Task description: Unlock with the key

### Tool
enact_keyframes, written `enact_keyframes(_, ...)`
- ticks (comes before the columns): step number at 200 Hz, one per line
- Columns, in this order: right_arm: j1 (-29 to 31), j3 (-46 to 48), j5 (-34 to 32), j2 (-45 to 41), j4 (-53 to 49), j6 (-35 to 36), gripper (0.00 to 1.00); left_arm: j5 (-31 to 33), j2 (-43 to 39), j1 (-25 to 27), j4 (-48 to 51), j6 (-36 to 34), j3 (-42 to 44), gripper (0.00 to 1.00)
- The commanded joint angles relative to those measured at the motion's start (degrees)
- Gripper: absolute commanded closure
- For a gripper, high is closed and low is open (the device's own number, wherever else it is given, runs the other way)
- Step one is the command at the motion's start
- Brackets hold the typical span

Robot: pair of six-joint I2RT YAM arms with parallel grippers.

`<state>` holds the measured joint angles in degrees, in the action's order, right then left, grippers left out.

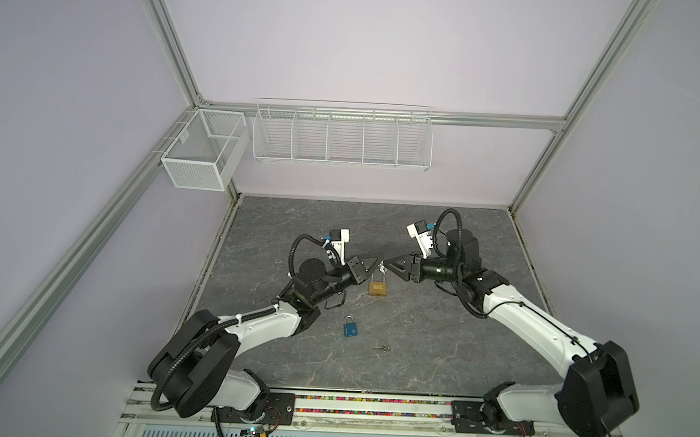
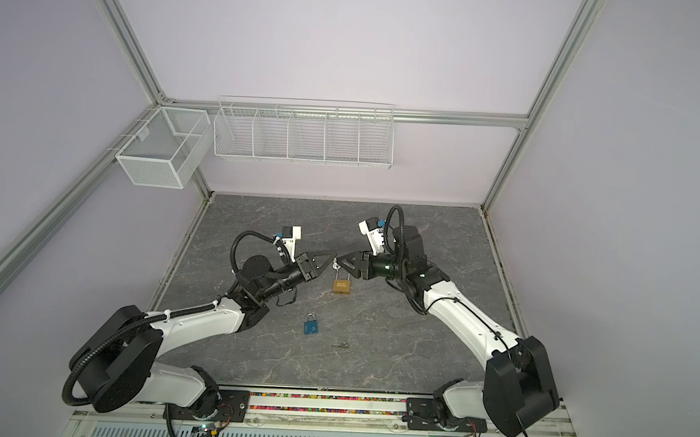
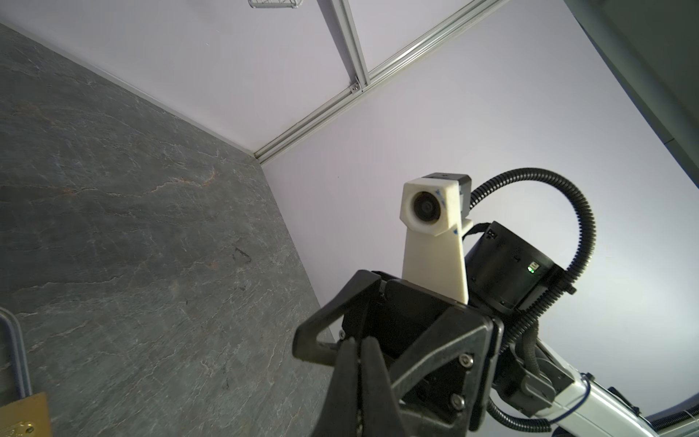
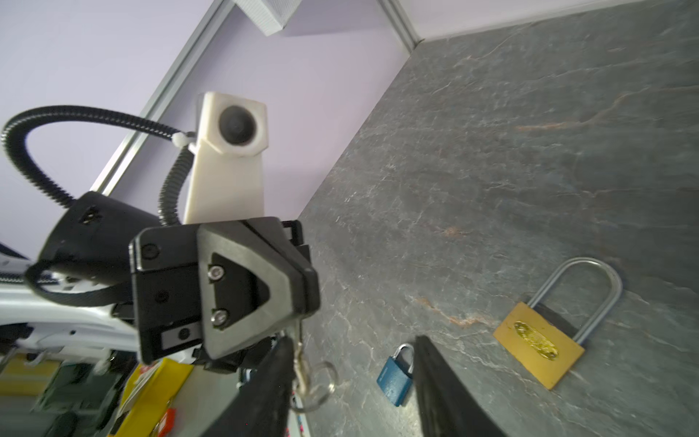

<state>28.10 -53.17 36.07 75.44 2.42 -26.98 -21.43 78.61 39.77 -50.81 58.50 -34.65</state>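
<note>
Left fingers (image 4: 280,291) clamp the key (image 4: 300,359); right fingers (image 4: 270,397) stand apart, empty. Your brass lock (image 1: 378,289) lies just nearer, shackle pointing far.

Two padlocks, a brass-bodied padlock with a long steel shackle (image 1: 378,288) and a small blue padlock (image 1: 350,330), two small silver keys, a loose key (image 1: 382,348) on the grey slate tabletop (image 1: 435,358) and a ringed key (image 4: 301,359) hanging, two white wire baskets, a mesh box basket (image 1: 202,152) and a divided wire rack (image 1: 340,140), two black-and-white robot arms, left arm (image 1: 258,326), right arm (image 1: 533,322).

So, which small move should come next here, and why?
Probably draw the right claw back: its jaws stand open, while the shut left claw holds the key near the brass padlock.
</note>
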Motion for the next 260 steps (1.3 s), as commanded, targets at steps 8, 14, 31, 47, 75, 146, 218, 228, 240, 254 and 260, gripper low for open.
enact_keyframes(8,-0.46,7.20,-4.17,-7.75,6.97,-5.34,0.38,4.24,-4.00,-0.18,4.54,-2.42,0.69,1.00)
enact_keyframes(14,-0.37,8.84,-4.24,-8.85,10.18,-7.41,0.38,4.98,-4.39,-0.15,4.42,-2.30,1.02,1.00)
enact_keyframes(31,0.05,13.94,-5.25,-11.28,22.03,-14.16,0.39,6.00,-4.56,-0.08,2.06,-1.01,2.18,1.00)
enact_keyframes(47,1.03,18.62,-6.81,-11.70,34.62,-20.56,0.36,5.75,-3.13,-0.03,-4.72,2.22,3.38,1.00)
enact_keyframes(75,3.46,20.70,-11.08,-10.64,41.90,-22.80,0.37,5.53,0.75,0.81,-15.86,7.54,4.16,1.00)
enact_keyframes(146,7.24,15.84,-11.59,-4.14,40.86,-20.94,0.51,5.02,4.91,1.54,-20.74,9.44,2.76,1.00)
enact_keyframes(218,9.34,13.70,-8.27,-0.21,44.33,-21.80,0.65,5.61,4.75,1.56,-19.74,8.91,2.05,1.00)
enact_keyframes(228,9.56,13.55,-7.84,-0.03,44.56,-21.88,0.71,5.60,4.95,1.56,-20.19,9.08,2.05,1.00)
enact_keyframes(240,9.78,13.36,-7.35,0.03,44.47,-21.97,0.81,5.79,5.05,1.54,-20.58,9.01,2.22,1.00)
enact_keyframes(254,10.04,13.57,-7.38,-0.27,44.17,-22.00,0.87,6.05,4.97,1.56,-20.62,9.00,2.22,1.00)
enact_keyframes(260,10.18,13.74,-7.47,-0.45,44.21,-21.97,0.88,6.03,4.97,1.56,-20.72,9.00,2.27,1.00)
